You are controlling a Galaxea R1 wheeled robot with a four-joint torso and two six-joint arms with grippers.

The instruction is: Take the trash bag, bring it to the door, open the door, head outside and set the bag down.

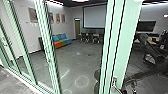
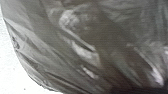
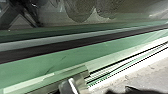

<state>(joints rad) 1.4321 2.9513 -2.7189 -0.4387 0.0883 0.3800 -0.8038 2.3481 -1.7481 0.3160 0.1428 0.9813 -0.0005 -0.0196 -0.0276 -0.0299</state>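
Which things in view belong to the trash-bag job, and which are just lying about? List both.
For the job:
- trash bag, crinkled dark plastic
- green-framed glass door, probably the one meant

Just about:
- blue, green and orange sofa
- white screen
- chairs
- framed pictures

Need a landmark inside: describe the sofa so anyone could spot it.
Find the white projection screen, then the wall left of it, hung with pictures. The sofa stands along that wall, orange, green and blue, unlike the dark chairs below the screen.
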